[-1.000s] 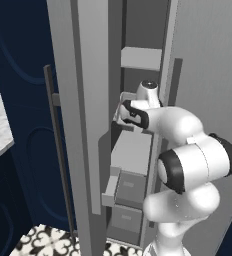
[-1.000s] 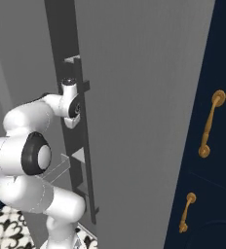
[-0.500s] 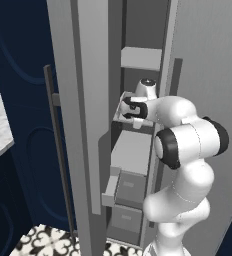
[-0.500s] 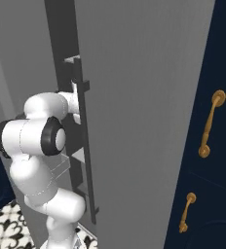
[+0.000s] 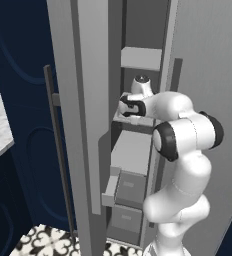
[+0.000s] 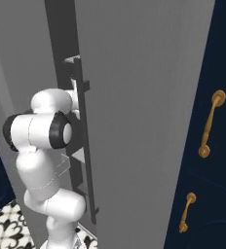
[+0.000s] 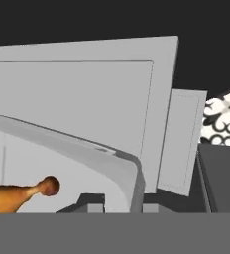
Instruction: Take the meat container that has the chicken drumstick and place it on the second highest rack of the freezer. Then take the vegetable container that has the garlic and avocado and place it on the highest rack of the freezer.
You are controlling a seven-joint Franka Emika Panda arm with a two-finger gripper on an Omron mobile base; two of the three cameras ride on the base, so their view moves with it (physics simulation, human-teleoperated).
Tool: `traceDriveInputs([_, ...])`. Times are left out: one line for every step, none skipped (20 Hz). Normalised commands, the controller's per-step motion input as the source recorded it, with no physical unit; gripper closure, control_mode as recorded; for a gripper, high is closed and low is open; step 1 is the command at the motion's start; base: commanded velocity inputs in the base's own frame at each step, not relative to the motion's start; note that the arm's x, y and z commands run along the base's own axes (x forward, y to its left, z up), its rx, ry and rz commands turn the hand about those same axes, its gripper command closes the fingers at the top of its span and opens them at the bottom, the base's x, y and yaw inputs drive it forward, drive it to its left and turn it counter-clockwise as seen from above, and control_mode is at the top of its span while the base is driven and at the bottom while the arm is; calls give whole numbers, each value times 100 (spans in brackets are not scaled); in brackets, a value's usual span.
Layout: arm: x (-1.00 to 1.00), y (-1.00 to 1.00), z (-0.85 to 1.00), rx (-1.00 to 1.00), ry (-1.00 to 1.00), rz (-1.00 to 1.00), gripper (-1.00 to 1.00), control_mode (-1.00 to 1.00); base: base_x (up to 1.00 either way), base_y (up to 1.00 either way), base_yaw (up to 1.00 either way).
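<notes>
Gripper [image 5: 122,106] jaws unclear, inside freezer [image 5: 138,150] at meat container [image 7: 87,168] holding chicken drumstick [image 7: 18,194].

White arm [image 5: 180,145] of rounded, glossy segments with dark joints.
Smooth white shells throughout, bulbous at each link, stacked like fat capsules. Wide black rings at the big joints [image 6: 59,133], each edged by a thin grey seam. Black band also at the wrist, beside a small white cap with a grey disc on top [image 5: 141,79]. Faint pale outlines across the lower shell in the right base view. No cables, screws or printed markings visible.
</notes>
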Motion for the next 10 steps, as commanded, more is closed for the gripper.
traceDriveInputs([-59,-21,0,0,-22,0,-100,-100,0,0,0])
traceDriveInputs([-74,-29,0,0,-25,0,-100,-100,0,0,0])
traceDriveInputs([-77,-27,0,0,-25,0,-100,-100,0,0,0])
traceDriveInputs([-69,-15,0,0,-23,0,-100,-100,0,0,0])
traceDriveInputs([-45,0,1,0,-21,0,-100,-100,0,0,0])
traceDriveInputs([-26,0,1,0,-18,0,-100,-100,0,0,0])
traceDriveInputs([-7,4,7,0,-18,0,-100,-100,0,0,0])
traceDriveInputs([0,16,17,0,-21,0,-100,-100,0,0,0])
traceDriveInputs([0,21,20,0,-19,0,-100,-100,0,0,0])
traceDriveInputs([0,22,25,0,-21,0,-100,-100,0,0,0])
